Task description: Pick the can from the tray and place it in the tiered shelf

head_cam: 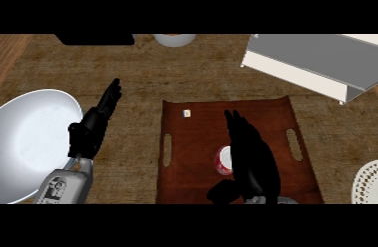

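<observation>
Brown tray (pixel 196 181): I see it lying flat on the woven surface (pixel 184 71), low centre, a slot handle on each long side.
Can (pixel 222 161): white and red, on the tray, near its middle; its right side hidden under my right hand.
Right hand (pixel 251 156): over the tray and the can, fingers straight, pointing away from me. Thumb low on the left, beside the can. I can't tell if it touches the can; nothing is curled round it.
Left hand (pixel 92 128): left of the tray, above the surface by the plate's edge, fingers straight and together, pointing up and slightly right, holding nothing.
Plate (pixel 33 141): big, white, at the left edge, well apart from the tray.
Shelf (pixel 310 66): grey and white, upper right, beyond the tray's far right corner.
Small tag (pixel 187 112): pale scrap near the tray's far left corner.
Bowl (pixel 175 39): white, at the top edge, only partly in view.
Dark block (pixel 96 39): top left, cut off by the edge.
White perforated thing (pixel 367 183): right edge, partly in view.
</observation>
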Controlling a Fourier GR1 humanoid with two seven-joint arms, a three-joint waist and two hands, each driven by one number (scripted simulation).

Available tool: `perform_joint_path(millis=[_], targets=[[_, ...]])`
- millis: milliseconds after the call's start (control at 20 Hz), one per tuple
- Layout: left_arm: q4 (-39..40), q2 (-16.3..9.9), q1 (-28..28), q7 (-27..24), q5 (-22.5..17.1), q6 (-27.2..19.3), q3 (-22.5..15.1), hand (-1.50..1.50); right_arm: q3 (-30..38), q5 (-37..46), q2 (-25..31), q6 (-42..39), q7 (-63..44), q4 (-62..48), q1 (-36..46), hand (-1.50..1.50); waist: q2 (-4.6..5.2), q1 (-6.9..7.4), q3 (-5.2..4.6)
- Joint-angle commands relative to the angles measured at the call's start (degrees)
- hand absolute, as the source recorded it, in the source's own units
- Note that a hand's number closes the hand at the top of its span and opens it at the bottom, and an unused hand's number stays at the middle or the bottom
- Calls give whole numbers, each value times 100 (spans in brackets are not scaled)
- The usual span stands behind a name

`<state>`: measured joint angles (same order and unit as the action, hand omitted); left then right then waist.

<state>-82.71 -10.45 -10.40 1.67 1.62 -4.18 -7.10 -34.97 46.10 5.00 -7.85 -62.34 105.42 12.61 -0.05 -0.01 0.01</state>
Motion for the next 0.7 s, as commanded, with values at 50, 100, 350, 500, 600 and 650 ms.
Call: perform_joint_path(millis=[50, 100, 350, 500, 600, 650], targets=[[-106, 184, 3, 119, 189, -59, -116, 0, 133, 246, -276, -310, -469, -187, -11, -150, 2, 5, -1], [90, 129, 117, -148, 133, 75, -12, 0, 29, 313, -311, -468, -577, 81, -115, -150, 1, -3, -2], [-217, 216, 226, 35, 270, -46, 18, 0, 70, 525, -388, -157, -88, -300, -508, -150, -2, 3, 0], [199, 219, 155, -245, 147, 210, 167, 0, 460, 449, -404, -298, 109, -490, -241, -150, 4, 3, -1], [51, 288, -28, 34, 276, 150, 181, 0, 525, 512, -480, -335, 293, -624, -264, -150, 3, 2, -1], [-277, 134, 347, -75, 169, 252, 201, 0, 654, 398, -179, 18, 754, -793, -585, -150, 2, 14, 0]])
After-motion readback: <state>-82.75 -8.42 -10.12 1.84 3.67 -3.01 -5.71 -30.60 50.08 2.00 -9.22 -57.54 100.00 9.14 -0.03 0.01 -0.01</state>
